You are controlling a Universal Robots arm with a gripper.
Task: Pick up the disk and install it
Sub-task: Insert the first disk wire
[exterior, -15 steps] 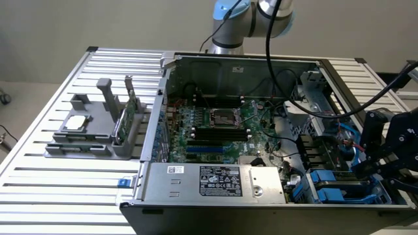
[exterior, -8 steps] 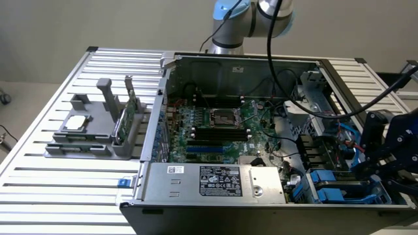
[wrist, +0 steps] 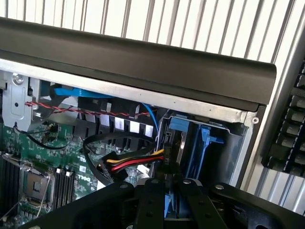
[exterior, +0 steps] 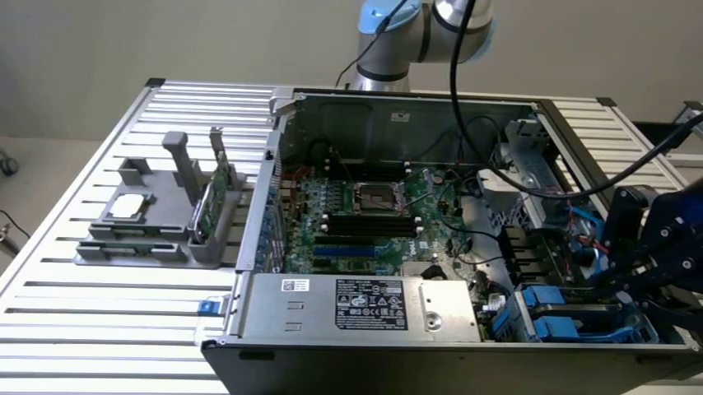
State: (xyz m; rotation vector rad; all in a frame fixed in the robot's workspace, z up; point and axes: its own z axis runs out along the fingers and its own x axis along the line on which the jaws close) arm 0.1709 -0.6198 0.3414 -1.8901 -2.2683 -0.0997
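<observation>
Slatted metal table (exterior: 66, 329) carries an open computer case (exterior: 439, 366), its drive bay (exterior: 565, 317) at the near corner on the exterior view's right. Installing looks to be the step in hand. The end effector (wrist: 172, 187) hangs over that bay, closed on a thin blue-edged slab I take for the disk (wrist: 170, 206), held edge-on between its fingers. Seating it calls for keeping the carrier square to the bay and clear of the power leads (wrist: 131, 164) just beside.
</observation>
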